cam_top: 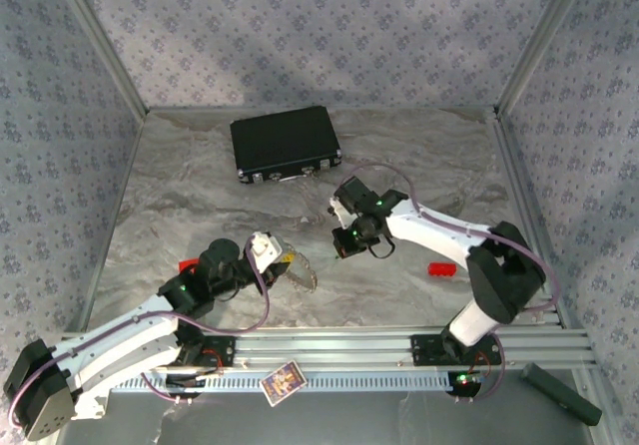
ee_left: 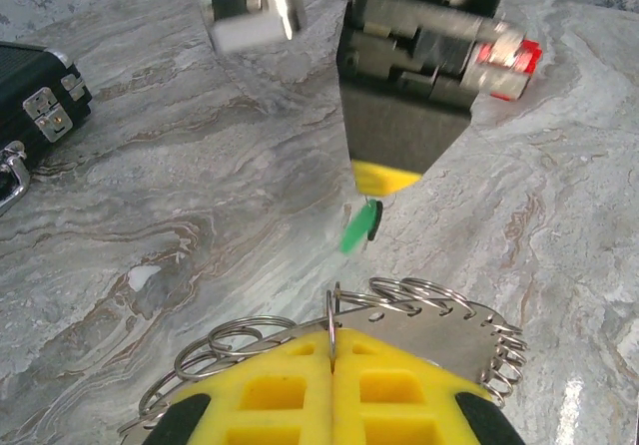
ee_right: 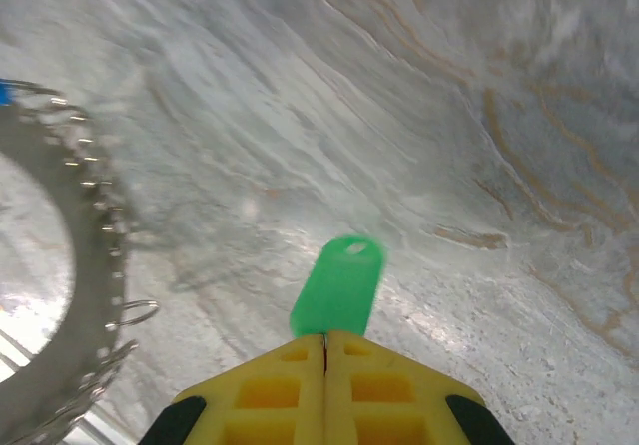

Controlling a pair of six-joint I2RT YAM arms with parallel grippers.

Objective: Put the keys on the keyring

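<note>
Green key [ee_right: 337, 287] pinched in right gripper [ee_right: 324, 341], near the keyring [ee_left: 444, 327] clamped in left gripper [ee_left: 332, 345].

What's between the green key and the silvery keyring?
Nothing; the left wrist view has bare grey marbled table between the green plastic-headed key and the silvery metal keyring.
</note>
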